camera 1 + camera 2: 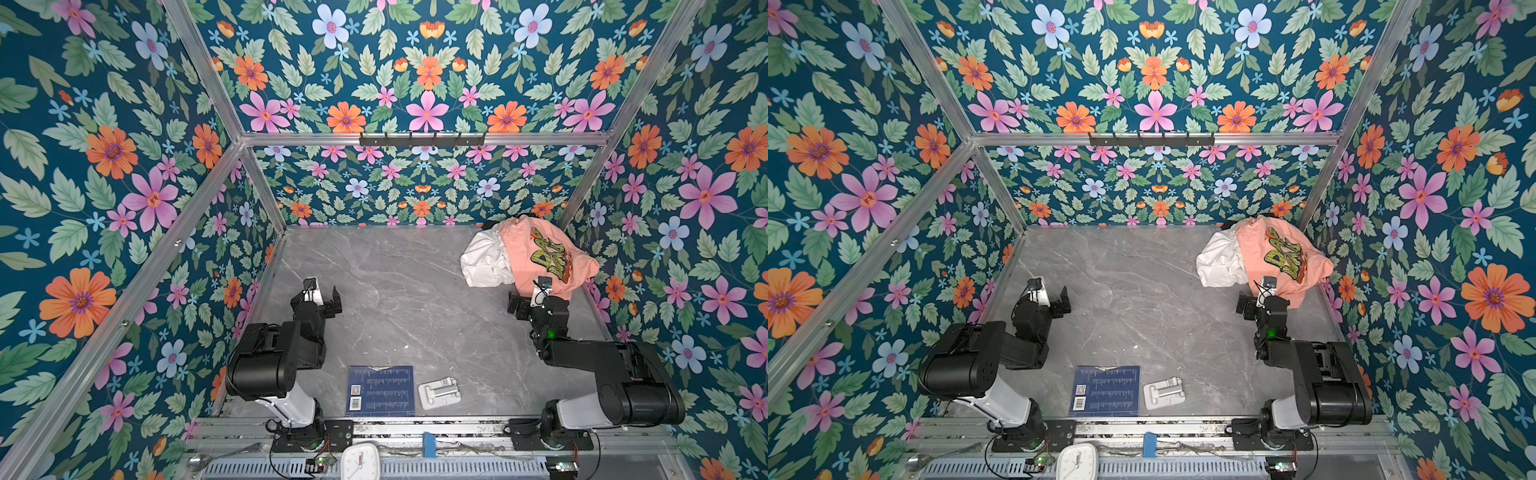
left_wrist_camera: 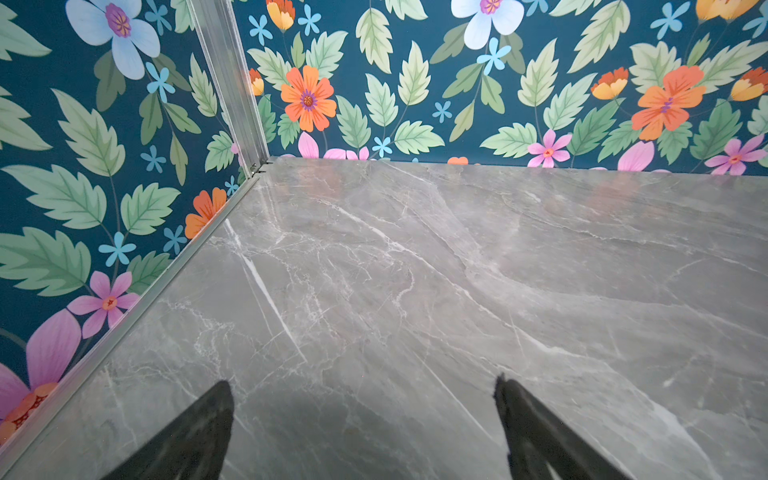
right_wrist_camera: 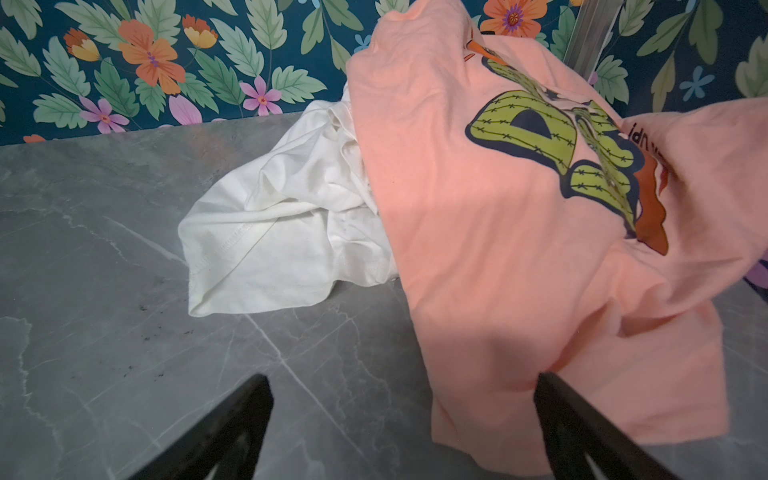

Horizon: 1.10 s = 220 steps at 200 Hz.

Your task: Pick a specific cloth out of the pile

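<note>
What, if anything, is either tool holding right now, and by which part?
Nothing is held. The left tool is open over the table; the right tool is open next to the pile, closed on no garment.

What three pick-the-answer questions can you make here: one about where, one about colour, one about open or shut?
1. Where is the white cloth? A) hanging on the wall B) partly under the peach shirt C) in a pincer
2. What colour is the top shirt? A) purple B) blue C) peach
3. The right pincer is: A) open, empty B) shut C) gripping cloth
Answers: B, peach fabric drapes over its edge; C, it looks peach in both top views; A, its fingers stand wide apart, clamping nothing.
</note>
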Motion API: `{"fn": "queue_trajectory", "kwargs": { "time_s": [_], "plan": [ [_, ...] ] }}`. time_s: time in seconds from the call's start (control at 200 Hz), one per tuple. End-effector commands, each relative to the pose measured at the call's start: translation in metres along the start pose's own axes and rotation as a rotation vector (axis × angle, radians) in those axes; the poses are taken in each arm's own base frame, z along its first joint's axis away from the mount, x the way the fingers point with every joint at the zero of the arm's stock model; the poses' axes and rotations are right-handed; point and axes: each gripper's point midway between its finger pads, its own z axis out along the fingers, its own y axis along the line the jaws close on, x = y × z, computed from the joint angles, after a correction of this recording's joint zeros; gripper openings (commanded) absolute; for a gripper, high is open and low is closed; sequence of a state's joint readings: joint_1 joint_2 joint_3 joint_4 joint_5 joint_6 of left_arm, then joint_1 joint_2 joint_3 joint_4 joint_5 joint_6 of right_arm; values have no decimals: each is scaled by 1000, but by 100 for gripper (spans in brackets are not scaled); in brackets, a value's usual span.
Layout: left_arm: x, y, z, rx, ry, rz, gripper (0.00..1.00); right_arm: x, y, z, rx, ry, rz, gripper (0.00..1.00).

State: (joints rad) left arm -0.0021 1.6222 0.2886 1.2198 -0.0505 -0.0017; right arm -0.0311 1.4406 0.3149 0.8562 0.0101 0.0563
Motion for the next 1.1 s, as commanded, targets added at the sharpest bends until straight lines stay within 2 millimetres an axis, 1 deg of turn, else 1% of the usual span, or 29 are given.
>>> {"fn": "queue_trajectory", "kwargs": {
  "time_s": [0.0, 0.525, 0.635, 0.775, 0.9, 1.01, 1.095],
  "plan": [
    [-9, 0, 0, 3, -36, -7, 100, -5, 1, 0, -3, -16, 5, 99],
    [-9, -1, -1, 4, -35, -4, 100, -5, 1, 0, -4, -17, 0, 99],
    [-11, -1, -4, 1, -45, -4, 100, -6, 2, -1, -12, -22, -6, 99],
    [-20, 20, -11, -115, -68, -49, 100, -16, -1, -6, 15, -21, 5, 99],
    [-24, 32, -18, -185, -83, -78, 100, -21, 0, -7, 36, 18, 2, 99],
    [-27, 49, -19, -284, -71, -112, 100, -27, 0, -11, 56, 31, 3, 99],
    [-31, 55, -18, -330, -52, -121, 100, -34, 1, -16, 63, 76, 36, 99]
  ]
}}
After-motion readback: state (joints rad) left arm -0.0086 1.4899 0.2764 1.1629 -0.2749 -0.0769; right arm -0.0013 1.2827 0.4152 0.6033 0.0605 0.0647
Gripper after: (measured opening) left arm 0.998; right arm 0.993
